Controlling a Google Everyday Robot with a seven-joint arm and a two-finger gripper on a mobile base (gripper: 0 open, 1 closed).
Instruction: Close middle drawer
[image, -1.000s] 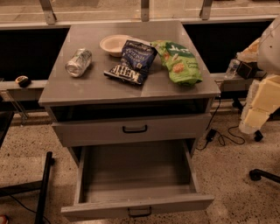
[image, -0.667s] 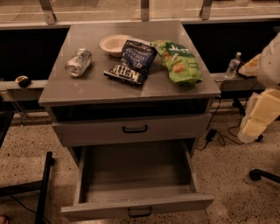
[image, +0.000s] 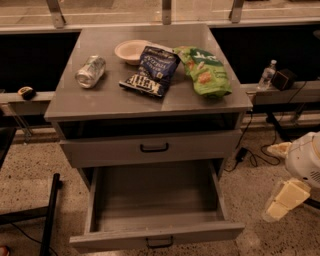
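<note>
— Gripper (image: 284, 196), where is it?
— Low at the right edge, near side, well apart from the cabinet (image: 75, 102). Released, wide open.
— And the middle drawer (image: 110, 150)?
— Under the top slot, perhaps slightly out. The bottom drawer (image: 155, 236) below it is pulled far toward the near side.
</note>
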